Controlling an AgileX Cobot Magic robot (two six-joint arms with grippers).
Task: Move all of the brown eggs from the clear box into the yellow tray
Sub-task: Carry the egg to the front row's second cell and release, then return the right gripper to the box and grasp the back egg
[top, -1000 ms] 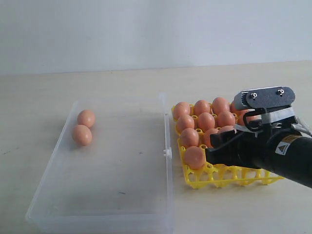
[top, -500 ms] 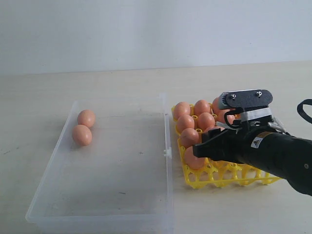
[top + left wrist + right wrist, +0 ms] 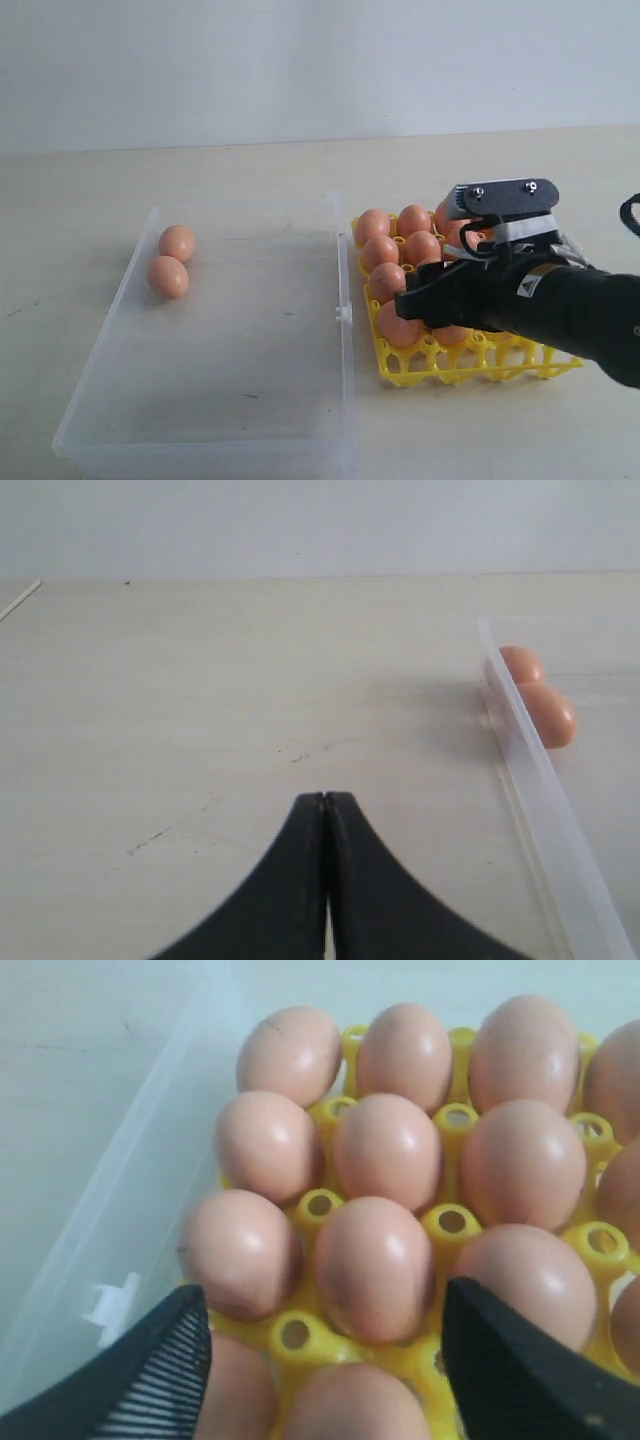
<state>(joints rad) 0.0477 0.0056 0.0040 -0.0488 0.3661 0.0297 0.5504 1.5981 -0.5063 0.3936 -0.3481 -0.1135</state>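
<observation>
1. The right gripper (image 3: pixel 415 300) hangs low over the near-left part of the yellow tray (image 3: pixel 470 368). Its fingers are spread wide and it's got nothing in it. If it heads left toward the box from that height, I reckon a finger could clip a seated egg or catch the latch tab (image 3: pixel 343 314).
2. Two brown eggs (image 3: pixel 172 260) are left to move, in the far-left corner of the clear box (image 3: pixel 240 400). They look like they're touching and sit right against the left wall. That leaves tight room for a finger, and grabbing one could send the other rolling.
3. The right wrist view gives you the gap properly: open jaws, only seated eggs under them. From the exterior view the arm's bulk hides that.
4. The left gripper (image 3: pixel 326 810) only shows up in its own wrist view. It's fully closed and empty, over bare table (image 3: pixel 200 680) left of the box.
5. Only the exterior view gives the overall picture: the tray is mostly full and the box nearly cleared.
</observation>
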